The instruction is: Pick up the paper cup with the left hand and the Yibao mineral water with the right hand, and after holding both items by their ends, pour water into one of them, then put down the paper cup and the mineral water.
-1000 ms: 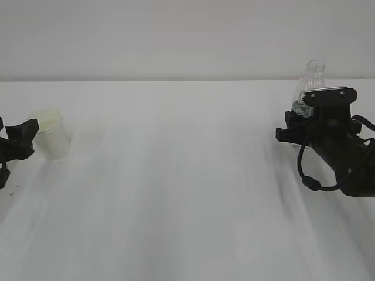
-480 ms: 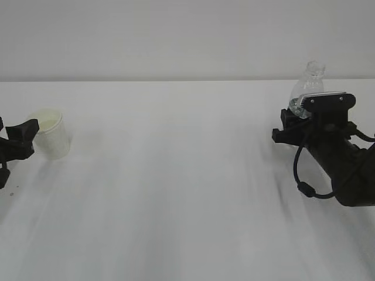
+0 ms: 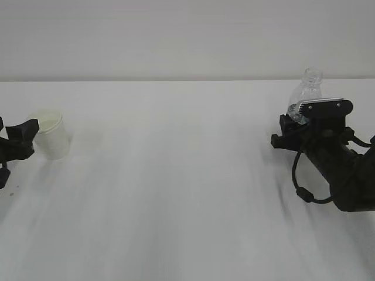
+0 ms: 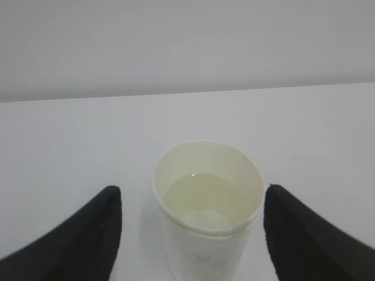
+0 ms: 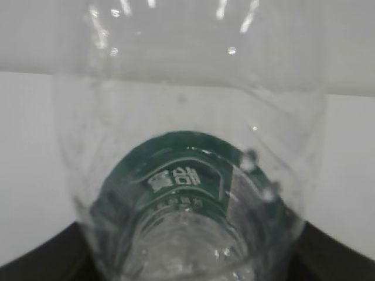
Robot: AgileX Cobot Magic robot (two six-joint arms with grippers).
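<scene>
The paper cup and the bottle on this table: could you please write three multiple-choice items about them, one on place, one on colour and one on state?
1. Where does the paper cup stand in the exterior view?
A. far left
B. centre
C. far right

2. What colour is the label on the Yibao mineral water?
A. red
B. dark green
C. yellow

3. How do the left hand's jaws stand at the cup?
A. shut flat
B. open, clear of it on both sides
C. crushing it

Answers: 1 A, it sits at the left edge. 2 B, the right wrist view shows green. 3 B, table shows in both gaps.
</scene>
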